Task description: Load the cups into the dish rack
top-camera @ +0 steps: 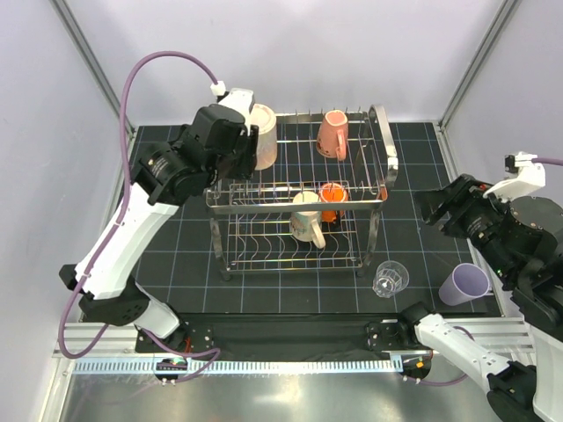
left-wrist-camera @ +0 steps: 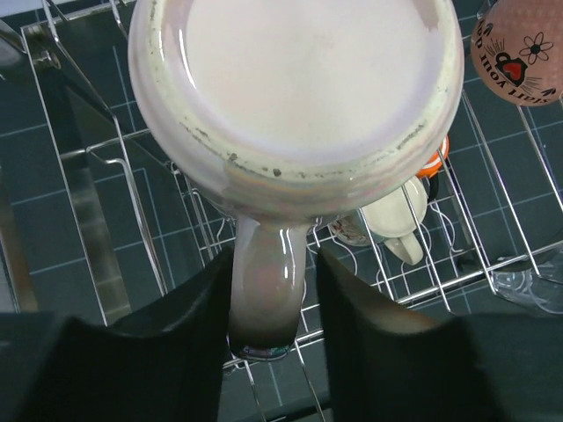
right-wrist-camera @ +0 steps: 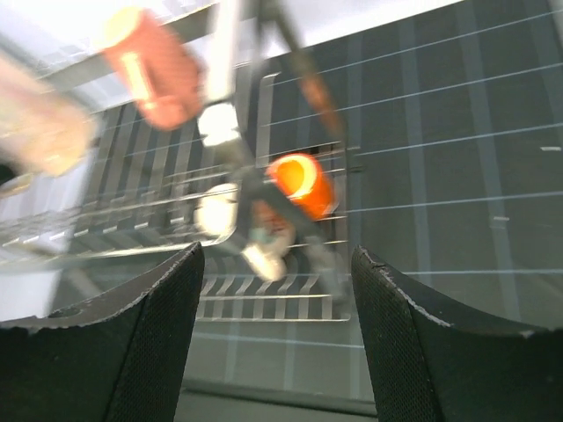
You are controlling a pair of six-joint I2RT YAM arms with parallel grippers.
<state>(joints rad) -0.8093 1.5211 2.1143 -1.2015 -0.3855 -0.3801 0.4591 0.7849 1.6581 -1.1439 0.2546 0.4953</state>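
My left gripper [top-camera: 250, 148] [left-wrist-camera: 271, 264] has the handle of the beige-pink mug [top-camera: 264, 136] [left-wrist-camera: 299, 88] between its fingers, with a thin gap at the right finger; the mug lies at the left end of the dish rack's [top-camera: 383, 132] top tier. A salmon-pink mug [top-camera: 332, 134] [right-wrist-camera: 154, 66] sits on the same tier. The cream mug [top-camera: 306, 218] and the orange cup [top-camera: 332, 200] [right-wrist-camera: 299, 185] sit at the rack's front. A clear glass tumbler [top-camera: 390, 279] and a lavender tumbler [top-camera: 464, 283] are on the mat. My right gripper [top-camera: 433, 209] [right-wrist-camera: 277, 255] is open and empty, right of the rack.
A dark gridded mat [top-camera: 176, 281] covers the table under the rack. White walls with metal posts [top-camera: 92, 61] close in the back and sides. The arm bases stand along a rail [top-camera: 281, 352] at the near edge.
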